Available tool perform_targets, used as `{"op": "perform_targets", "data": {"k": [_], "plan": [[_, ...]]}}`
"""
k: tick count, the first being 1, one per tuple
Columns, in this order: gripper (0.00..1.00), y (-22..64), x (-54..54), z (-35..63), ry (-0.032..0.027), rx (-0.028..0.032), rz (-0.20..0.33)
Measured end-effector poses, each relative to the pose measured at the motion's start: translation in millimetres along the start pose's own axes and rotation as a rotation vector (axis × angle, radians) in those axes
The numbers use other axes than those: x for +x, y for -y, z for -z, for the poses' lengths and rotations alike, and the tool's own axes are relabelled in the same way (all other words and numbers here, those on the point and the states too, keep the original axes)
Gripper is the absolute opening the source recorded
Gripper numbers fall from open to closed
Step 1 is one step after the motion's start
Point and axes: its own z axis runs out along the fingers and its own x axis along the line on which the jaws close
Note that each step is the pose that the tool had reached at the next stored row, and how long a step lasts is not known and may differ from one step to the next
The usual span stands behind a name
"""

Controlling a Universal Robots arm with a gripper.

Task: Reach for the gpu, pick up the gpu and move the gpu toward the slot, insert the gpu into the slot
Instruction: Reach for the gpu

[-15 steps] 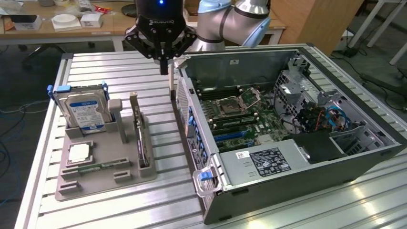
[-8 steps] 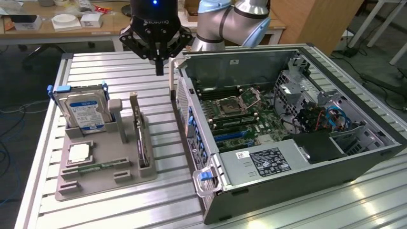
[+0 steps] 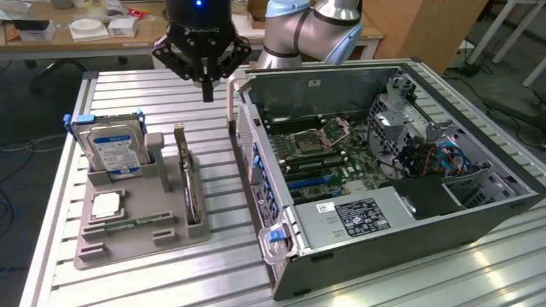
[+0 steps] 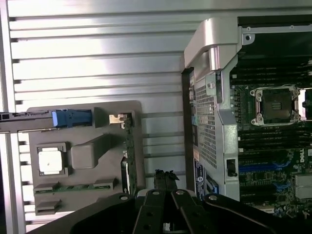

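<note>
Wide slatted metal table (image 3: 153,89) under the gripper (image 3: 207,96), a wooden desk (image 3: 145,39) in the room behind it. The open computer case (image 3: 477,224) sits to the exterior view's right of the gripper, the grey holder tray (image 3: 137,240) lower down on its other side. Fingers pressed together, nothing between them, hanging above bare slats. The gpu (image 3: 191,192) stands on edge in the tray, below the gripper: thin dark blade, narrow metal bracket at the far end. The slot (image 3: 311,183), a blue strip, lies inside the case.

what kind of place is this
Likely a robotics lab workbench: a robot arm hangs over a slatted metal table carrying an open computer case and a grey tray of PC parts.
</note>
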Motion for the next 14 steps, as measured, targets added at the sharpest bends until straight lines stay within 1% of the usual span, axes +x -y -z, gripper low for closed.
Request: {"op": "perform_targets", "data": {"k": [14], "plan": [[0.10,2.2,14.7,0.4,-0.0001,0.0000,0.000]]}}
